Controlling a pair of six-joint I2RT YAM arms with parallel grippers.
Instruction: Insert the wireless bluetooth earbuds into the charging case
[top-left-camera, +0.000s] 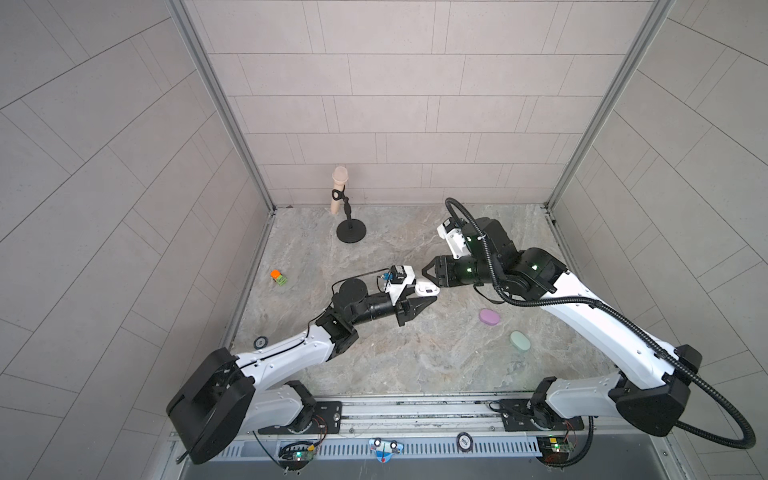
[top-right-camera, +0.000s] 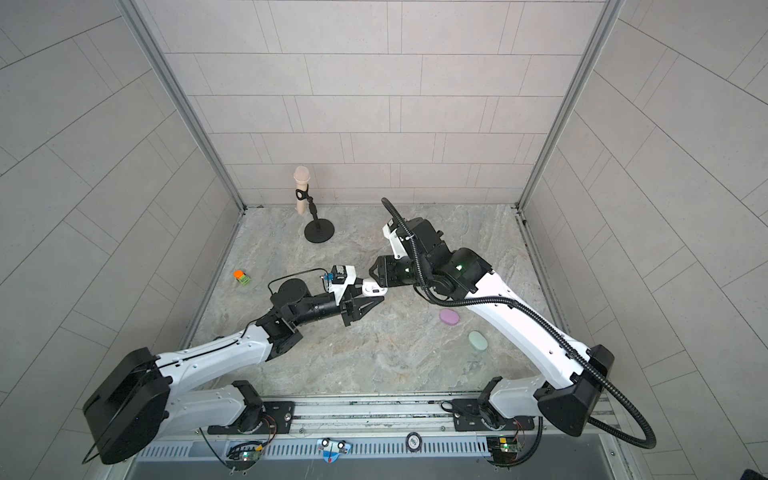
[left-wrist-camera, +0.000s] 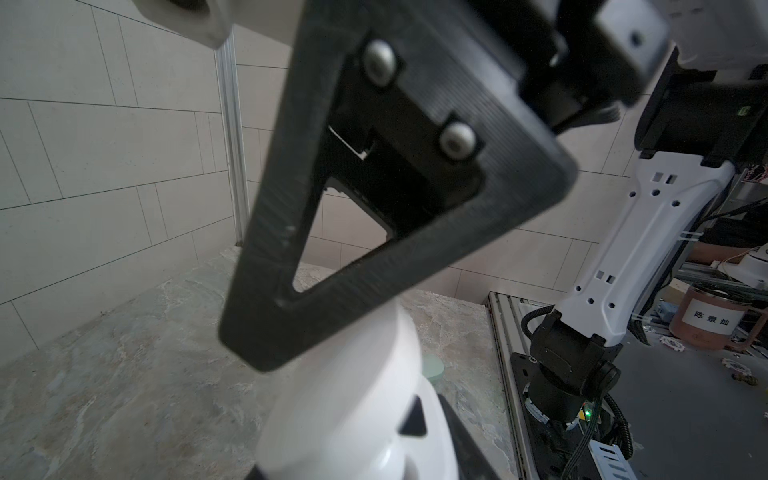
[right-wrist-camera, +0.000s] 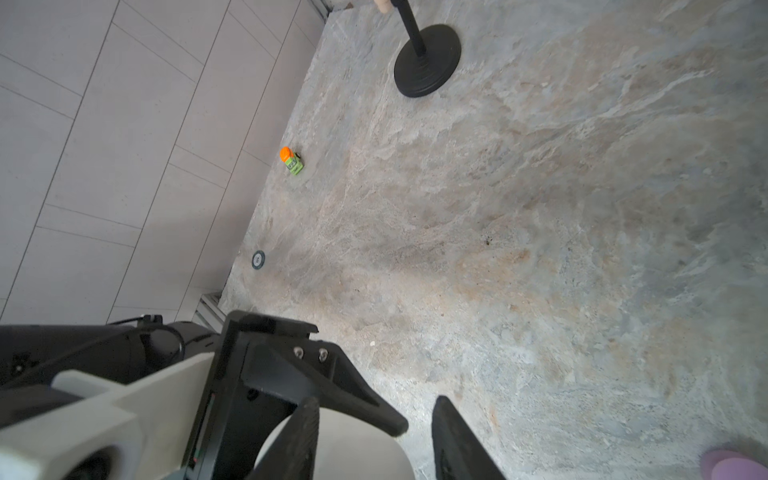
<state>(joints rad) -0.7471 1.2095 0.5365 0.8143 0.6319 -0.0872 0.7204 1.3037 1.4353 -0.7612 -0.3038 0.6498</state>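
Worryingly, no earbud shows anywhere. Aloft, the left hand (top-left-camera: 431, 294) is clamped on the glossy white pill-shaped plastic charging case (left-wrist-camera: 345, 399); the right hand (right-wrist-camera: 374, 405), fingers parted and empty, sits against its free end. A careless nudge could lever the slick case loose. Beyond the left hand, a copper-coloured canister (left-wrist-camera: 706, 320) is labelled 陈景灿.

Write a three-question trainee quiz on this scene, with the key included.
1. True or false: the lilac charging case and the mint-green charging case lie apart on the table.
2. The left tool is shut on: A the white charging case; B the lilac charging case; C the mint-green charging case.
3. Fill in: the microphone stands on a ___ round base.
Key: 1 true; 2 A; 3 black.
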